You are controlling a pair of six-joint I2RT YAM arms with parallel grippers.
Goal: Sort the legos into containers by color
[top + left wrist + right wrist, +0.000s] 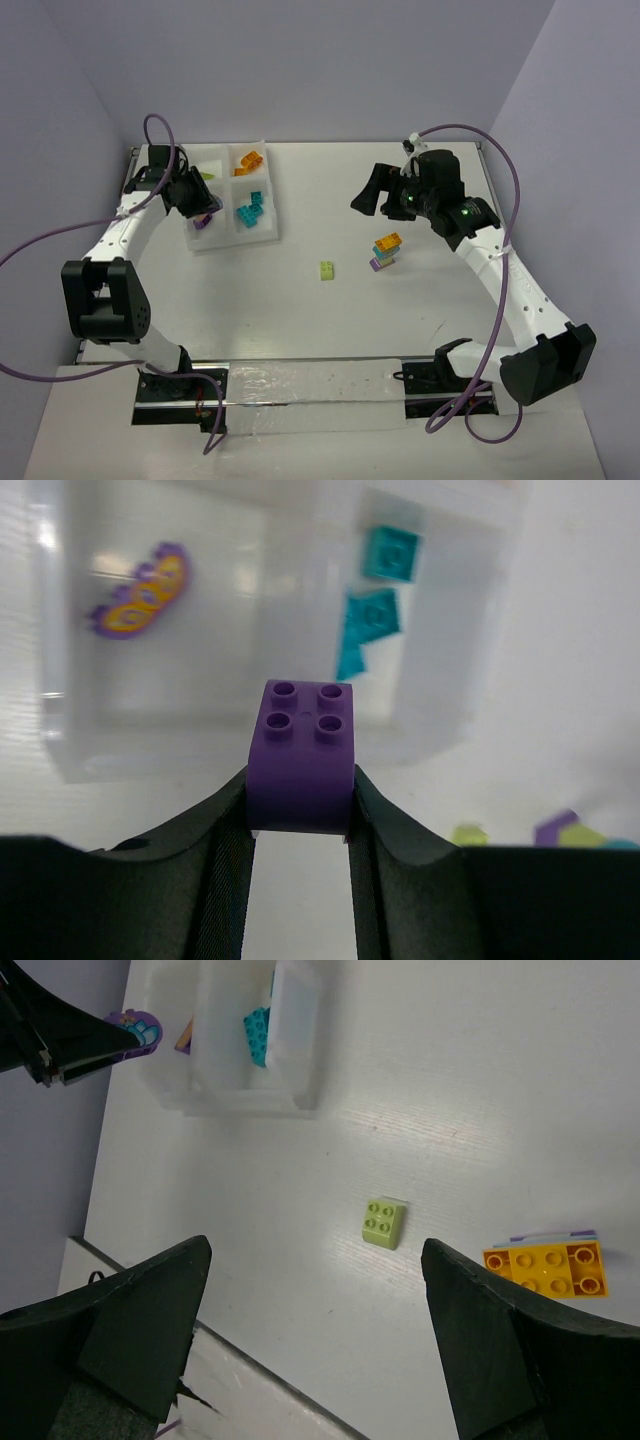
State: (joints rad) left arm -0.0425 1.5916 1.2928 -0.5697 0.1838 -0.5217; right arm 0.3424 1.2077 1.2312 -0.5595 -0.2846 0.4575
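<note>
My left gripper [199, 208] is shut on a purple lego [300, 754] and holds it over the near-left compartment of the white tray [268, 228]. That compartment holds a purple and orange piece [139, 592]. Teal legos [250, 208] lie in the near-right compartment, orange ones [250, 160] in the far-right, a lime one [207, 176] in the far-left. My right gripper [369, 194] is open and empty above the table. A lime lego [328, 270] and a multicolour clump [386, 250] with an orange top [545, 1268] lie on the table below it.
The tray's near wall [200, 750] runs just beyond the held lego. In the right wrist view the lime lego [384, 1223] sits between my open fingertips' line of sight, and the tray [240, 1100] and left gripper [70, 1045] are at the top left. The table's near edge [320, 362] is behind.
</note>
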